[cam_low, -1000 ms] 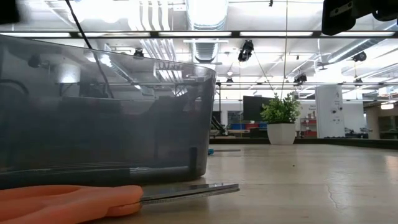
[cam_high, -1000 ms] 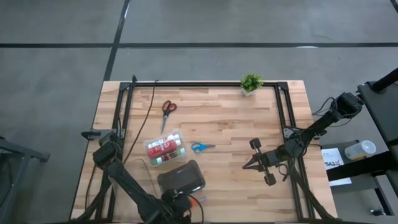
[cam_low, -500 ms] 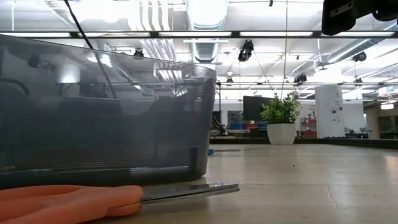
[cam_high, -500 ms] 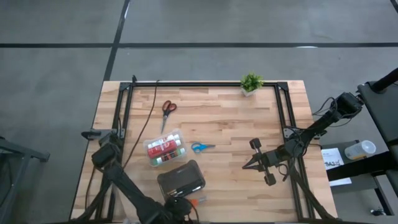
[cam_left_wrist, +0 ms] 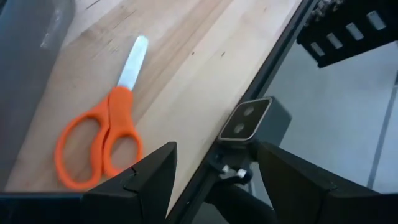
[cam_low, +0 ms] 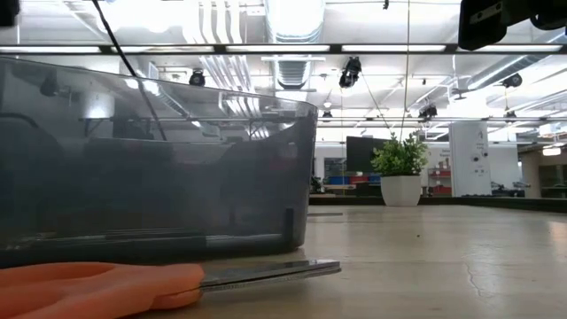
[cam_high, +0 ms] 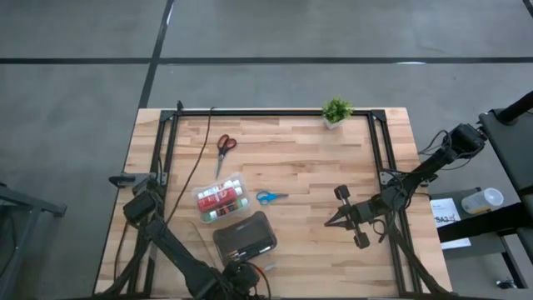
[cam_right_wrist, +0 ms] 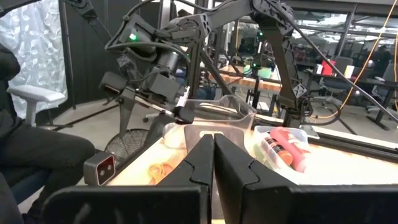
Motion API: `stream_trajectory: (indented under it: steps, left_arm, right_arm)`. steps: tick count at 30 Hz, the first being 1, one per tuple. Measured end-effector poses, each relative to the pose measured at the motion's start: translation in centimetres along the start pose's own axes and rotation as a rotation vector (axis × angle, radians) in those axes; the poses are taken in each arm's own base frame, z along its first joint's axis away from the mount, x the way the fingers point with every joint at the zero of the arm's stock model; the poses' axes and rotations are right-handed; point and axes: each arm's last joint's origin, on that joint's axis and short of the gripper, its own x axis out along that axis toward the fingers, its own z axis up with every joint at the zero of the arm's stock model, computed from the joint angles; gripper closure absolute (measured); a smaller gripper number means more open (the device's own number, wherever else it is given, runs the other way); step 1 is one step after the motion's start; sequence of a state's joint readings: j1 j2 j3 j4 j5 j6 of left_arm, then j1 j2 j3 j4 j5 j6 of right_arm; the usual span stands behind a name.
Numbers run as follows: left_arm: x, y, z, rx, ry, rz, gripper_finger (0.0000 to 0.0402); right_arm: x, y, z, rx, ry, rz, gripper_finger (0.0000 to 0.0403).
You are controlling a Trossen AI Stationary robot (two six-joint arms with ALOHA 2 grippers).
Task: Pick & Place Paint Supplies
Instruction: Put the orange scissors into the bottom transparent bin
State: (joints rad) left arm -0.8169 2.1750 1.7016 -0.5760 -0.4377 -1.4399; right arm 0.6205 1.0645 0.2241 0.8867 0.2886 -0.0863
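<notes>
Two tools empty; left tool [cam_left_wrist: 214,174] part open above orange scissors [cam_left_wrist: 102,134]; right tool [cam_right_wrist: 213,163] shut

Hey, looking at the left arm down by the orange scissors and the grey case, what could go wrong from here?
1. The orange-handled scissors lie flat near the wooden table's edge; a nudge from the open left gripper might push them off.
2. The dark grey translucent case sits right beside the scissors, so the gripper may bump or shove it while reaching.
3. Flat on the wood, the thin scissors may slip from a pinch.
</notes>
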Motion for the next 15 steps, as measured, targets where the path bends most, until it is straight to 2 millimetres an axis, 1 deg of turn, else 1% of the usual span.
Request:
stream_trajectory:
  steps: [6,8,10,15]
  left_arm:
    - [-0.3,-0.8,0.3,-0.010,-0.023,-0.072,0.0169]
    - [-0.3,-0.8,0.3,-0.020,-0.031,-0.074,0.0169]
    - [0.0,-0.3,0.2,-0.040,-0.034,-0.052,0.0169]
    - [1.3,1.7,0.1,-0.052,-0.044,0.029,0.0169]
  right_arm:
    - [0.0,0.0,0.0,0.000,0.000,0.000,0.0395]
    - [0.0,0.0,0.0,0.000,0.000,0.000,0.0395]
    - [0.0,0.0,0.0,0.000,0.000,0.000,0.0395]
    - [0.0,0.0,0.0,0.000,0.000,0.000,0.0395]
